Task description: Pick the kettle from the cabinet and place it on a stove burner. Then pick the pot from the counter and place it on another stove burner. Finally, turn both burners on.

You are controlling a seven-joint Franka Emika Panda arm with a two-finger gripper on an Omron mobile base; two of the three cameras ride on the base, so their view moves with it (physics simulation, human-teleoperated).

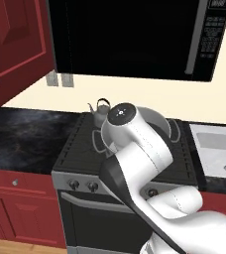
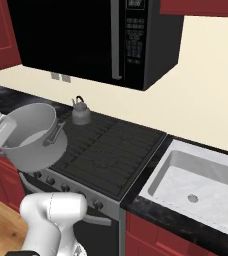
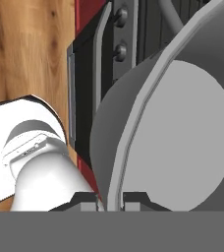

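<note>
The small grey kettle (image 1: 101, 110) (image 2: 80, 112) stands upright on the back left stove burner (image 2: 88, 125). The wide silver-grey pot (image 2: 33, 135) (image 1: 159, 121) (image 3: 182, 138) hangs tilted in the air above the front left of the black cooktop (image 2: 111, 150). My gripper (image 3: 111, 199) is shut on the pot, with the thin rim pinched between its two fingers. In the left base view my own arm hides most of the pot. The red cabinet door (image 1: 11, 44) with its silver knob stands open at the upper left.
A black microwave (image 1: 135, 34) hangs low over the stove. The dark counter (image 1: 26, 134) runs to the stove's left. A white sink (image 2: 196, 180) lies to its right. Silver knobs (image 2: 66, 187) line the stove front above the oven door (image 3: 92, 83).
</note>
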